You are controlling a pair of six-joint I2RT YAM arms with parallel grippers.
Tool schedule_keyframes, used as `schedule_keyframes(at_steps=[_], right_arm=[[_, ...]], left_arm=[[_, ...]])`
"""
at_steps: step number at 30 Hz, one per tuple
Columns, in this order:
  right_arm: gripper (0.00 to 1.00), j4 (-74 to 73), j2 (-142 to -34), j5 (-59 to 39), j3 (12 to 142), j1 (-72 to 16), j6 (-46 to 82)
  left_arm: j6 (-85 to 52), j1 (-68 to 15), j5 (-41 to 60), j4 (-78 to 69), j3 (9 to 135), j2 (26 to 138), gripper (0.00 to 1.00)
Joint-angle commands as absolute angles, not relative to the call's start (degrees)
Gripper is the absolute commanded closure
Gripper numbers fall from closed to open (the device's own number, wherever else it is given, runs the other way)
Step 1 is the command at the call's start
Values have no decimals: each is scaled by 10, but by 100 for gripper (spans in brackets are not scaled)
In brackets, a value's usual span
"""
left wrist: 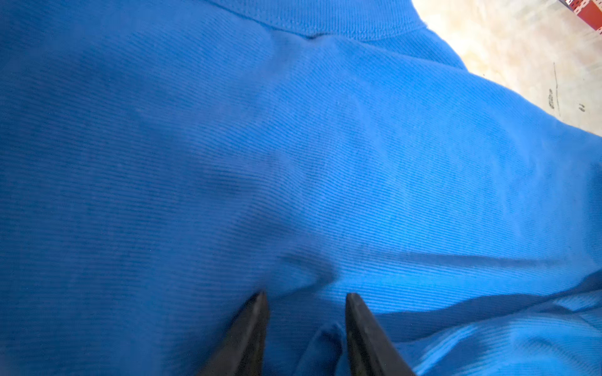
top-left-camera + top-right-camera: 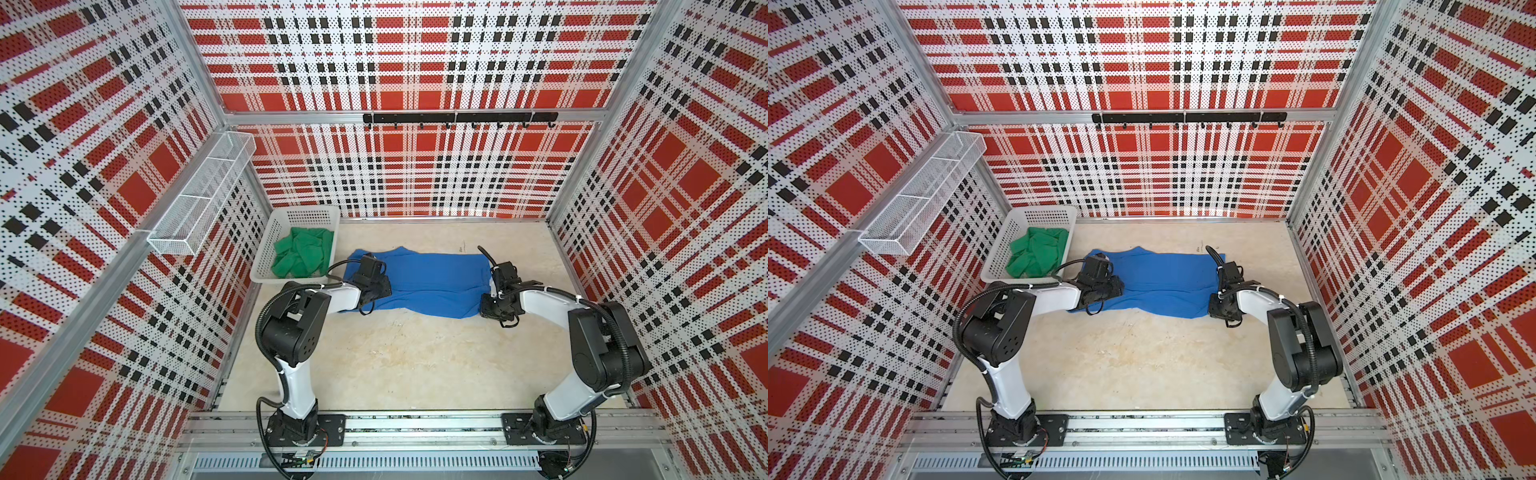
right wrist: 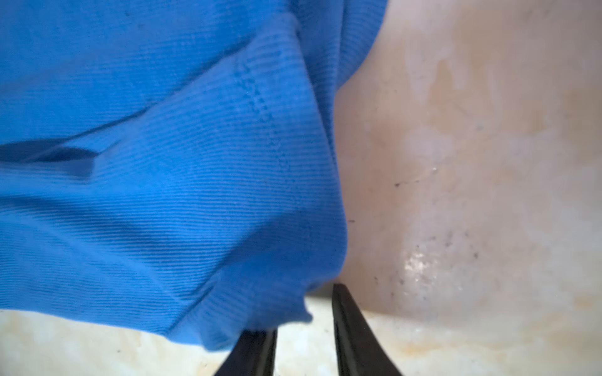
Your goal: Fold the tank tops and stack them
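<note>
Blue tank top (image 2: pixel 436 282) flat on tbl (image 2: pixel 415 365)

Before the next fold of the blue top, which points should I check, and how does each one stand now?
1. Blue top lies spread on the table: ok, only a few wrinkles.
2. Left gripper has cloth to take: ok, a fold rises between its fingers; the jaws stand apart, not pinched.
3. Right gripper holds the corner: not ok, the jaws stand apart with bare table between them; the cloth only lies over one finger.
4. Green top out of the way: ok, crumpled in the basket.
5. Both arms at opposite ends of the blue top: ok.
</note>
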State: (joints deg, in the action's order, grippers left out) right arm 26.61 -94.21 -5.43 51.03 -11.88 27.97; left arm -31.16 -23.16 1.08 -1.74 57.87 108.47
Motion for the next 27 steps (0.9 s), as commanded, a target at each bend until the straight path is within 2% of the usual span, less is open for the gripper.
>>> schedule_keyframes(at_steps=[1,14,23,27], right_arm=[[67,251,-928,-78,512,-105,280],[68,212,-956,-106,540,-86,281],[73,213,-979,-98,556,-86,283],[85,223,-986,-86,561,-86,276]], left_arm=[[-305,-221,0,33,557,1088,56],[-304,-220,1,34,562,1092,56],[-303,-220,1,38,565,1094,57],[-302,-219,0,39,566,1093,57]])
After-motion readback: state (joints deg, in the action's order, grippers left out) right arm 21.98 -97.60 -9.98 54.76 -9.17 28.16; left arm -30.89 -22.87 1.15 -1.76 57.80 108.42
